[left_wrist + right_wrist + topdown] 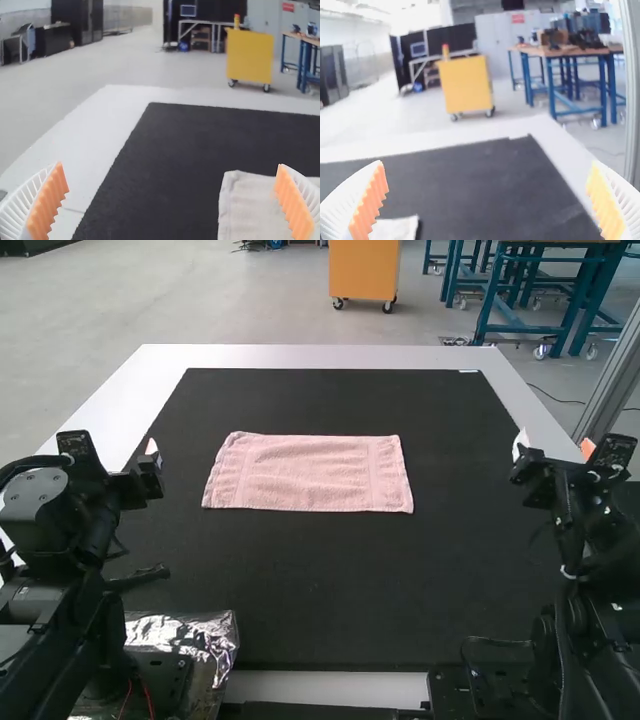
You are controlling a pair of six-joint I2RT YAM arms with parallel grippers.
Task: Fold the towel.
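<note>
Towel (310, 472): pink, lying flat on the black mat (330, 580) that covers most of the white worktop (300, 356). It sits around the middle of the mat, a little toward the worktop's left edge. It forms a neat oblong, its long sides running left to right, roughly in line with the worktop's far edge. A band crosses the cloth near each short end. Sides appear mostly straight, surface slightly rumpled; number of layers cannot be determined.

Left pincer (137, 481): stationed at the left side of the worktop, apart from the towel. Its white ribbed fingers with orange pads (296, 207) are spread wide. A corner of the towel shows beyond one finger in the left wrist view.

Right pincer (554, 448): stationed at the right side of the worktop, well apart from the towel. Fingers likewise spread wide, pads (370, 202) facing each other. Part of the towel appears beyond one finger in the right wrist view.

Foil-covered box (212, 632): near the worktop's near left corner, beside the left arm.
</note>
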